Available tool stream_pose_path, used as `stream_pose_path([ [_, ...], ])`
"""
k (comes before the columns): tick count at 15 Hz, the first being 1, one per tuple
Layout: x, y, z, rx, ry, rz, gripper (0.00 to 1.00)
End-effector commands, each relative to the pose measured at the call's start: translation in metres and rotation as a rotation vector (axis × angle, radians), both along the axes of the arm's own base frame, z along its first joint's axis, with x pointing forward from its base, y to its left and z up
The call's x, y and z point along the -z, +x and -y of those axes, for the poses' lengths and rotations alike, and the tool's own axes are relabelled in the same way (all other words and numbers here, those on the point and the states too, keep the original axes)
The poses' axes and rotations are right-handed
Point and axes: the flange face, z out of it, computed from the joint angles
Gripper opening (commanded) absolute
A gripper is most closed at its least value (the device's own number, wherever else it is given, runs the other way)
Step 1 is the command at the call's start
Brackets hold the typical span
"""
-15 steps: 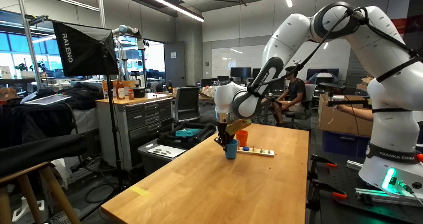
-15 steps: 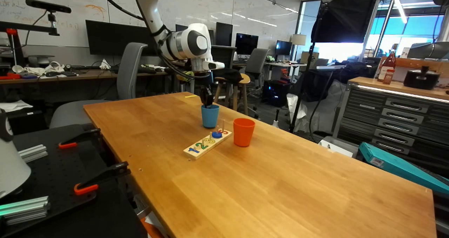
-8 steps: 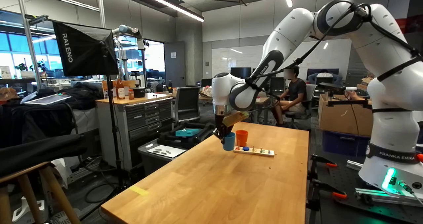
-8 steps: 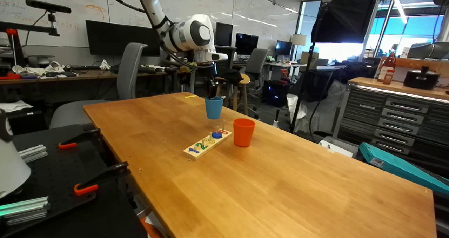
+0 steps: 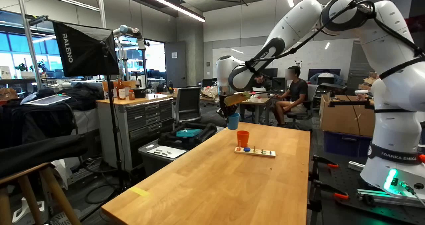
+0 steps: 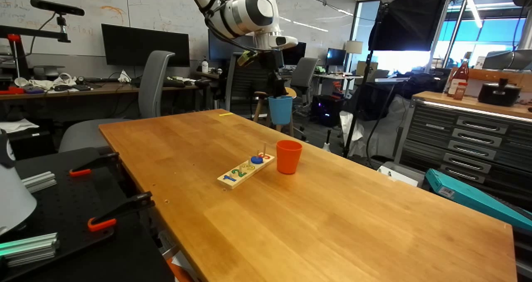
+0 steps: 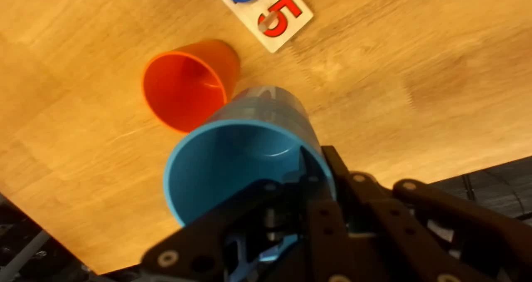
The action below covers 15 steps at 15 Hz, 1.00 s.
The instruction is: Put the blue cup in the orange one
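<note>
In both exterior views, our pincer (image 6: 277, 92) clamped the blue cup (image 6: 281, 111) by its wall, above and left of the orange cup (image 6: 289, 157), which off-centre lowering could topple.

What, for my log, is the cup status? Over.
Pincer shut on blue cup. Held aloft by rim, not yet in orange cup. Pegboard nearby, likely no obstacle.

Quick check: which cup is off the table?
The blue cup, pinched at its rim by the gripper and held in the air; the orange cup stands upright on the table.
</note>
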Motion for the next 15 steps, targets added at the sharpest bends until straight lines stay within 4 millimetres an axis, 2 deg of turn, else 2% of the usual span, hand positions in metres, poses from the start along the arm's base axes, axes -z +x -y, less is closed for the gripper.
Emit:
stream_pose_path([
  [1, -0.014, 0.002, 0.036, 0.040, -0.048, -0.018, 0.08],
  [4, -0.005, -0.005, 0.058, 0.064, -0.067, -0.054, 0.07],
  [7, 0.004, -0.010, 0.069, 0.077, -0.070, -0.076, 0.08],
  [15, 0.034, -0.018, 0.073, 0.093, -0.063, -0.112, 0.10],
])
